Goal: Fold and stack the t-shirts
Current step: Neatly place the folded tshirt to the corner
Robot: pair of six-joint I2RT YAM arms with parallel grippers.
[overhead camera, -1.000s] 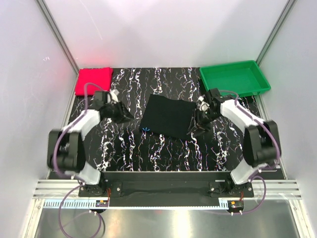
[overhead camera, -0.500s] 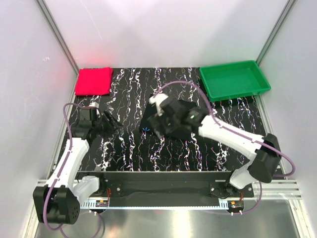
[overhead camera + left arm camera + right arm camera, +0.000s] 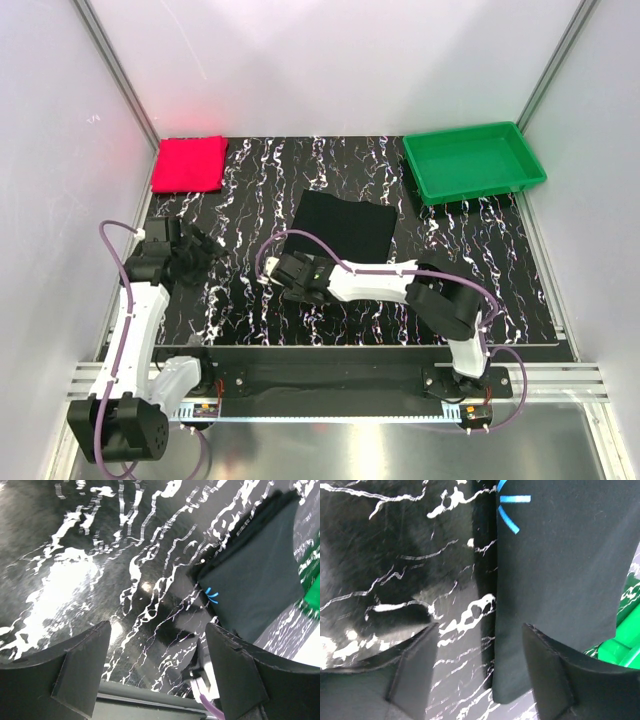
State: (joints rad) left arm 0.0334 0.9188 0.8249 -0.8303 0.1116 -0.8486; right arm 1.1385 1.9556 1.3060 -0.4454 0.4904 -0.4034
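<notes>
The black t-shirt lies folded flat at the middle of the table. It also shows in the left wrist view and the right wrist view, with a small blue mark near its corner. The pinkish-red t-shirt lies folded at the back left corner. My right gripper is open and empty, low over the table at the middle of the black shirt's near edge. My left gripper is open and empty over bare table, left of the black shirt.
A green plastic tray stands at the back right; its edge shows in the right wrist view. The right arm stretches low across the front of the table. White walls close in left, right and back.
My right arm has swung from the black shirt's right side, across it, to the middle of its near edge. My left arm has drawn back toward the left and near edge. The shirts have not moved.
</notes>
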